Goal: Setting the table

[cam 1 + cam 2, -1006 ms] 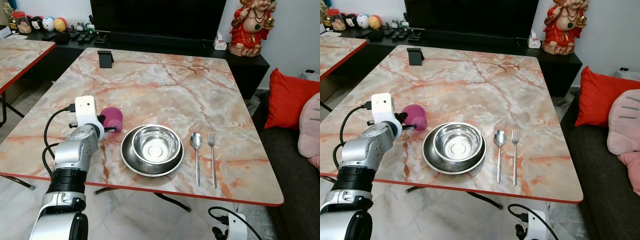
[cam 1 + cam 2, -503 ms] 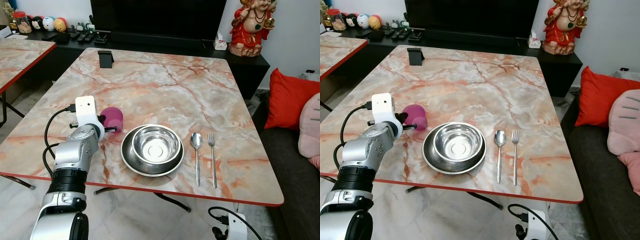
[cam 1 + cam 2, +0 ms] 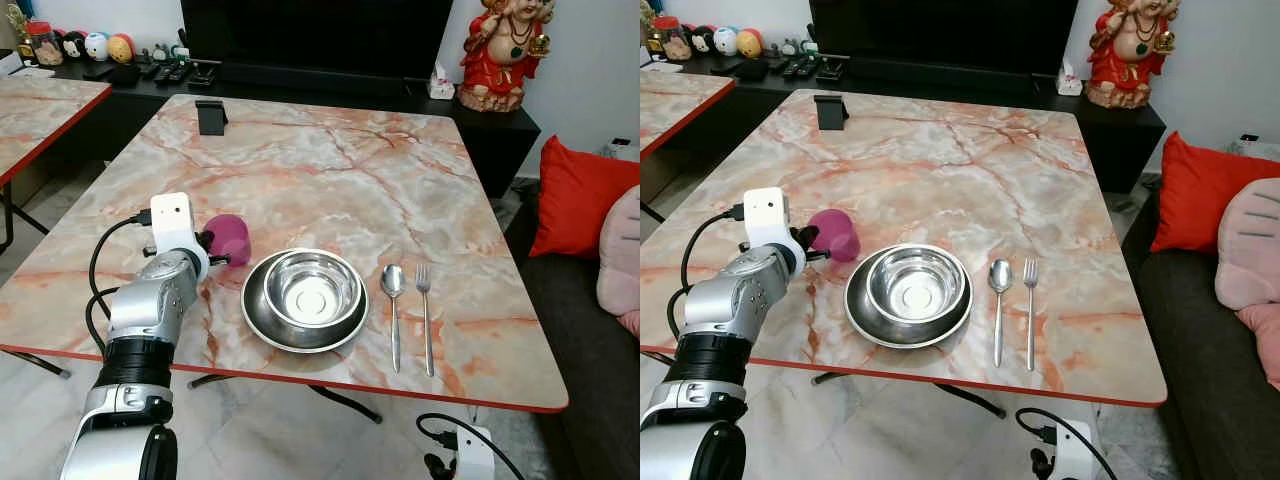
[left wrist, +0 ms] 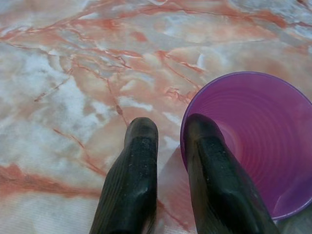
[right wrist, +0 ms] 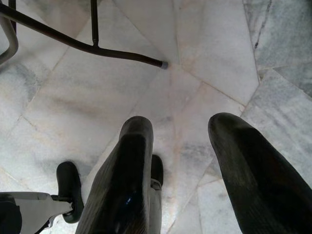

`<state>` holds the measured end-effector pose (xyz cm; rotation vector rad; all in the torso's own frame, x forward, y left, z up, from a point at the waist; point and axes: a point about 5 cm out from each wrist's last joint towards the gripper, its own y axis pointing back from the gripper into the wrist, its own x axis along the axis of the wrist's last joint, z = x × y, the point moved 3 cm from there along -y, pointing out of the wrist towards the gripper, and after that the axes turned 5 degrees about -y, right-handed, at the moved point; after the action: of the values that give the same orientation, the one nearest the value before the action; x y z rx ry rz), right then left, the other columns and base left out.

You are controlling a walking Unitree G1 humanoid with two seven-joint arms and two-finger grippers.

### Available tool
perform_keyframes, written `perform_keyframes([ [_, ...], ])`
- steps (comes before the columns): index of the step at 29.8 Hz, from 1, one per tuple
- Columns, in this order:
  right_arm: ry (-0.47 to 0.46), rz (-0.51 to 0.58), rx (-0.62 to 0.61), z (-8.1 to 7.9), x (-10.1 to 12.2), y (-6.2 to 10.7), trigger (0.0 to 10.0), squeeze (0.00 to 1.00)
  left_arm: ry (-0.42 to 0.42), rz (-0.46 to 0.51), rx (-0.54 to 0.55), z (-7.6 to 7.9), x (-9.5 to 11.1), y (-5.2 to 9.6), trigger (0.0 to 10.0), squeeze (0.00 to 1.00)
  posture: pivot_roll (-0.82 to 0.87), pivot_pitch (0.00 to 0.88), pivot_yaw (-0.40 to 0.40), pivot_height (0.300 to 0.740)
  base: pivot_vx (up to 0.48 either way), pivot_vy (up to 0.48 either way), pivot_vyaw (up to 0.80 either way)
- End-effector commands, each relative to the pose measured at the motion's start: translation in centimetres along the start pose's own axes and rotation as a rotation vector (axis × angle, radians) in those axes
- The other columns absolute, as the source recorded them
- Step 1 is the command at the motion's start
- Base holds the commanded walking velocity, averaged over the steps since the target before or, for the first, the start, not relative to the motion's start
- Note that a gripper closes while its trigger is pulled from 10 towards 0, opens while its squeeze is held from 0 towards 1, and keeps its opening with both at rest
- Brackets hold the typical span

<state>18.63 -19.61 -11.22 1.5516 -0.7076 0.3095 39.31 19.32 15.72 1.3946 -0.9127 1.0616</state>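
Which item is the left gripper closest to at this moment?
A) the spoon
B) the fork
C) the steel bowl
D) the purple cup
D: the left gripper is open around the rim of the purple cup, one finger inside and one outside, left of the bowl.

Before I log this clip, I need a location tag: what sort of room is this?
Most likely a home living and dining room: a marble-patterned table set with a steel bowl, spoon and fork, a dark TV cabinet behind it, and a sofa with a red cushion.
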Motion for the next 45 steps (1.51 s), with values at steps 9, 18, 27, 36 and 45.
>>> perform_keyframes([
  [9,0.007,-0.007,-0.010,0.4,-0.1,0.1,10.0,0.00,-0.004,0.000,0.010,0.1,0.0,0.0,10.0,0.00,0.09,0.000,-0.071,0.740,0.000,0.000,0.00],
  [18,0.006,-0.007,-0.010,0.4,-0.1,0.1,10.0,0.00,0.019,0.057,0.057,-0.4,1.3,0.1,10.0,0.00,0.09,0.000,-0.072,0.740,0.000,0.000,0.00],
  [27,0.007,-0.007,-0.009,0.4,-0.1,0.1,10.0,0.00,0.046,0.112,0.064,-0.4,2.4,0.2,10.0,0.00,0.09,0.000,-0.071,0.740,0.000,0.000,0.00],
  [36,0.005,-0.007,-0.010,0.4,-0.1,0.1,10.0,0.00,0.062,0.133,0.048,0.0,2.6,0.2,10.0,0.00,0.09,0.000,-0.071,0.740,0.000,0.000,0.00],
  [45,0.002,-0.003,-0.010,0.3,-0.1,0.1,10.0,0.00,0.032,0.214,0.059,-0.3,3.3,0.5,10.0,0.00,0.09,0.000,-0.070,0.740,0.000,0.000,0.00],
])
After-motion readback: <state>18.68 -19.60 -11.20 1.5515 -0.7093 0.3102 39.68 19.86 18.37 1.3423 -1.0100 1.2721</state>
